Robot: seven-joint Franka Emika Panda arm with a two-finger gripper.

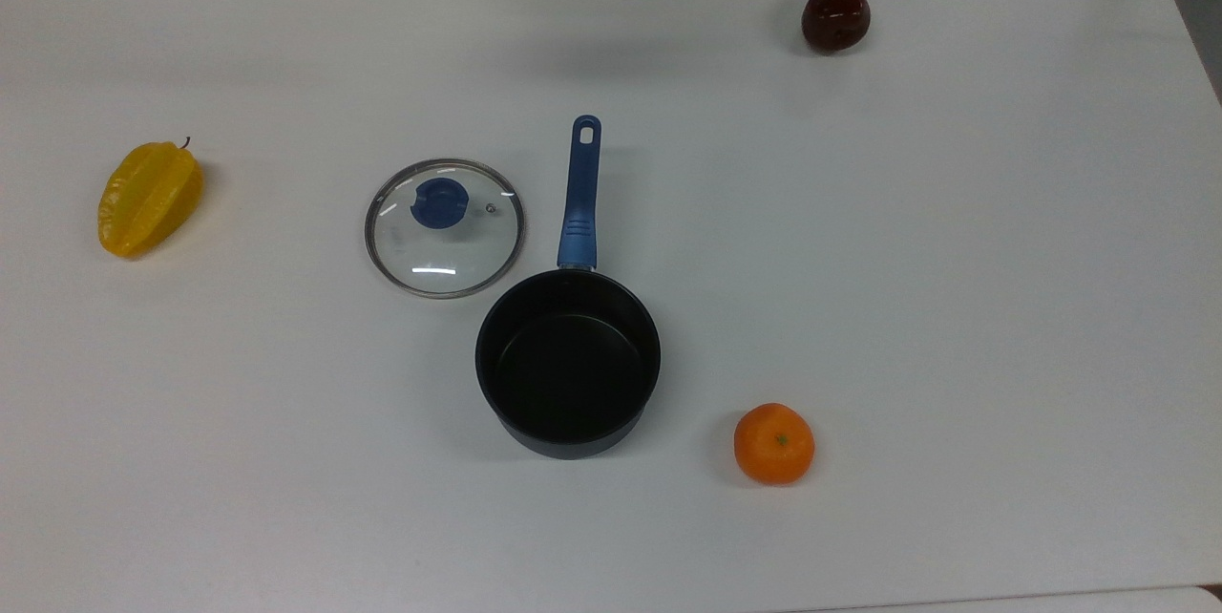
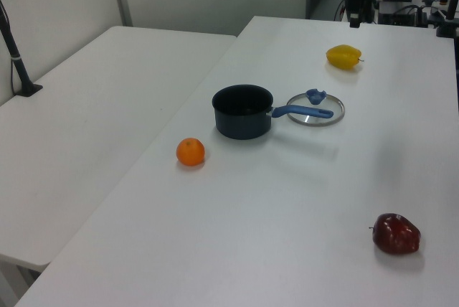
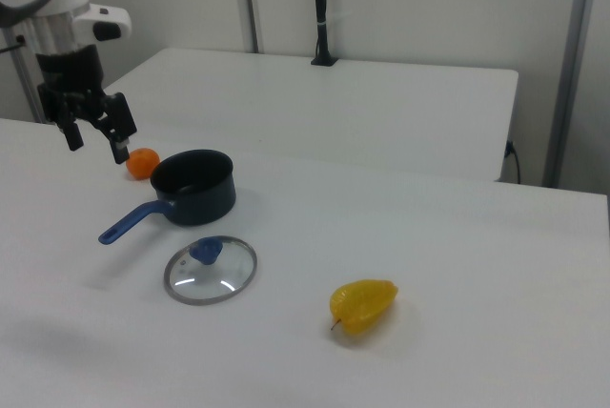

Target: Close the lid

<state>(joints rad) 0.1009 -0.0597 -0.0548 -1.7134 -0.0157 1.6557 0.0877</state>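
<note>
On the white table, centre-left in the top view: the lid.
Gripper, fingers spread, hangs at the right view's upper left, well apart from it.

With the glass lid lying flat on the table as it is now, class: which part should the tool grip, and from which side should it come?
Grip the blue knob at the centre of the lid, coming straight down from above. The lid lies flat beside the saucepan, knob up, so its thin rim probably gives little to pinch, while the raised knob stands proud. The tool hangs open above the table.
</note>
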